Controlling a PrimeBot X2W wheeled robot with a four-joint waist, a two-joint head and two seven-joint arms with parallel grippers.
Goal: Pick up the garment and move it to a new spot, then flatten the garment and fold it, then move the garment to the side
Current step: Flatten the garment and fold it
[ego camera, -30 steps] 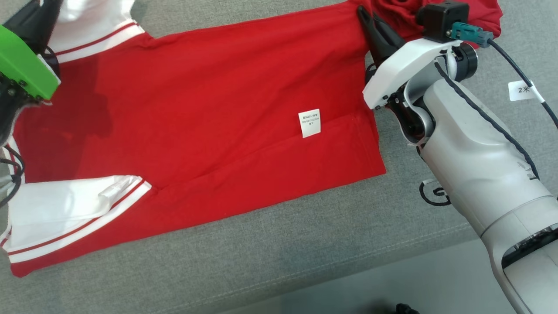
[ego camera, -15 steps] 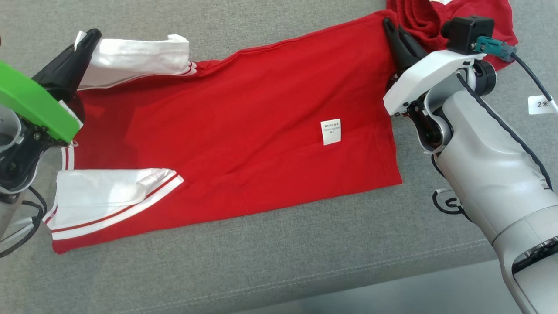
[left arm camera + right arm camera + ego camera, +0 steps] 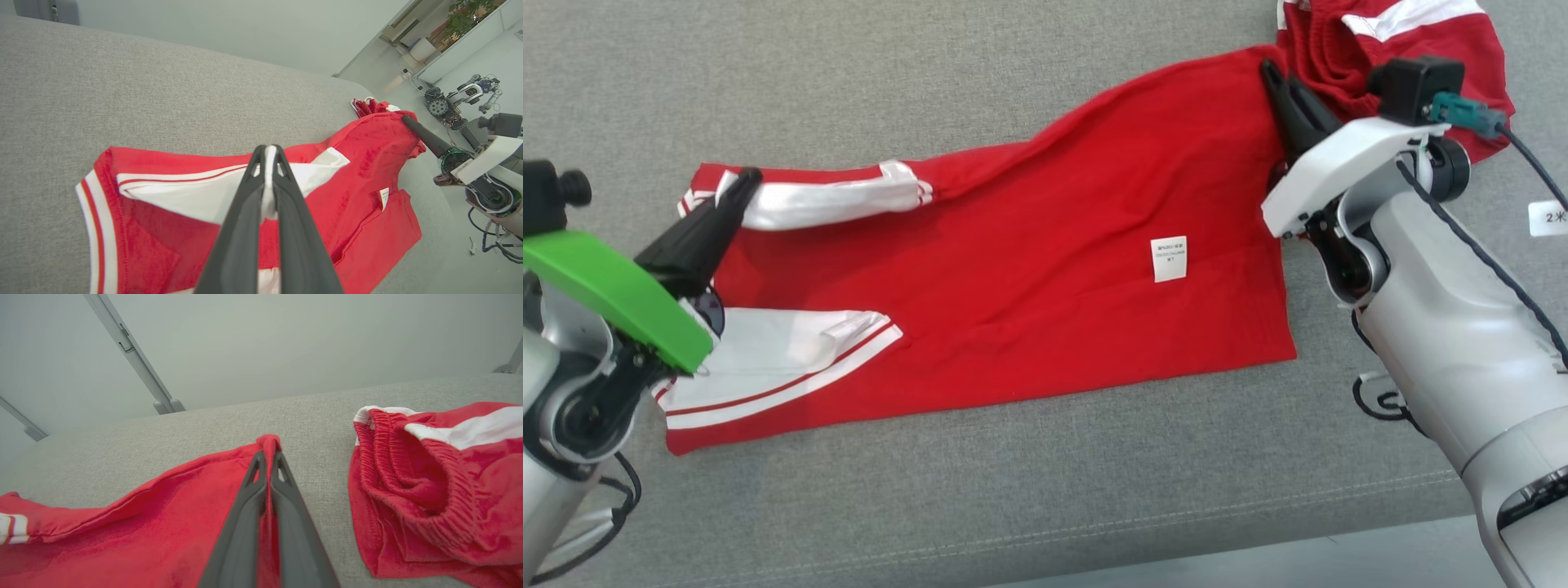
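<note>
- Red garment point(image 3: 1045, 269) lay stretched across the grey cushion point(image 3: 1013, 73), running from 9 o'clock to 1 o'clock in the head view. Its far edge was raised at both ends where the grippers had it, and its near hem lay flat.
- At 9 o'clock the left gripper point(image 3: 742, 180) was clamped tight on the white upper sleeve point(image 3: 833, 200). The left wrist view showed a sliver of white cloth squeezed between the tips.
- Over at 1 o'clock the right gripper point(image 3: 1270, 72) was closed just as hard, pinching the garment's far red corner. In the right wrist view a fold of red poked up between the fingertips.
- White label point(image 3: 1169, 259) sat on the red body toward 3 o'clock, near the right-hand hem.
- Lower sleeve point(image 3: 792, 351), white with red stripes, lay flat at 8 o'clock, just beside the left arm's green cover point(image 3: 613, 294).
- Crowding the right gripper was a second red cloth point(image 3: 1347, 49) at 1 o'clock, bunched, with a ribbed elastic band and a white stripe, just beyond the fingers. Whether it touched the garment, I couldn't tell.
- On the 3 to 5 o'clock side stood the right arm's pale forearm point(image 3: 1437, 327), with a black cable and its white tag point(image 3: 1550, 219) beside it.
- For room to move, grey cushion lay open from 10 through 12 o'clock beyond the garment. A wide strip also lay open at 6 o'clock, between the near hem and the stitched seam point(image 3: 1094, 531), and the cushion's front edge ran just past that at 5 o'clock.
</note>
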